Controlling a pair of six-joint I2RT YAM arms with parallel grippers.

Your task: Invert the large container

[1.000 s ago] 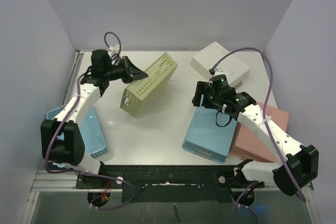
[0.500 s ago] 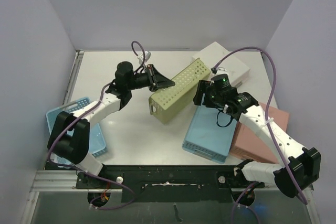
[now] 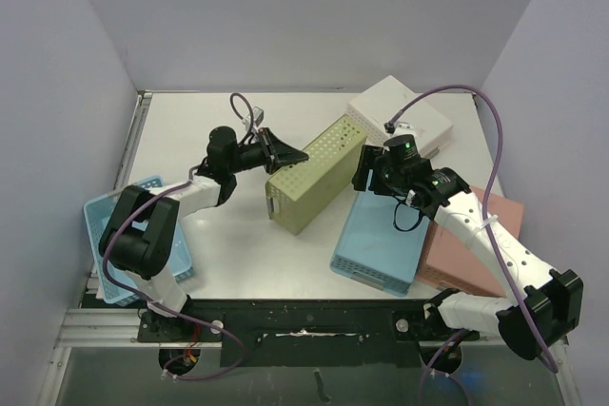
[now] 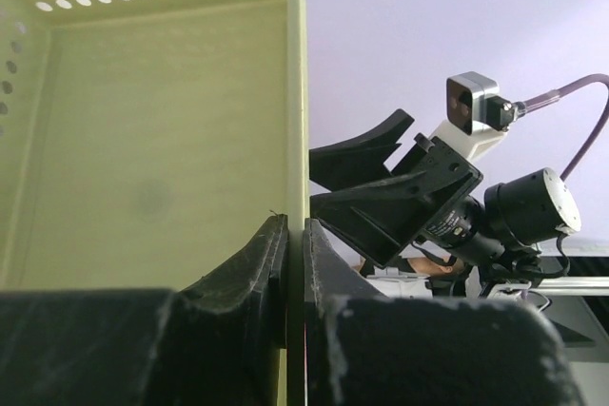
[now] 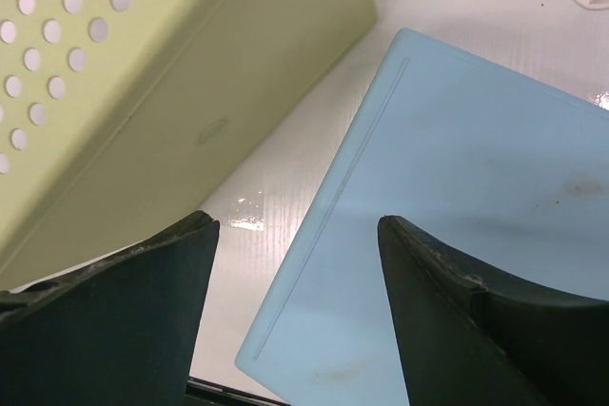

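The large container (image 3: pixel 312 176) is a yellow-green perforated bin, tipped over at the table's middle with its flat base facing up and to the right. My left gripper (image 3: pixel 285 154) is shut on its side wall at the rim. The left wrist view looks into the bin's hollow inside (image 4: pixel 152 140), with the thin wall pinched in the left gripper (image 4: pixel 295 235). My right gripper (image 3: pixel 366 173) hangs open just right of the bin and holds nothing. In the right wrist view the right gripper (image 5: pixel 297 223) sits over a blue bin's edge, beside the green base (image 5: pixel 171 73).
An upside-down light-blue bin (image 3: pixel 381 240) lies right of centre, touching a pink bin (image 3: pixel 476 235) at the right edge. A white perforated bin (image 3: pixel 400 121) sits at the back right. A blue basket (image 3: pixel 143 235) lies at the front left by the left arm.
My left arm has carried the green bin from the back left toward the centre and rolled it further over, close to the right gripper. The right arm has hardly moved.
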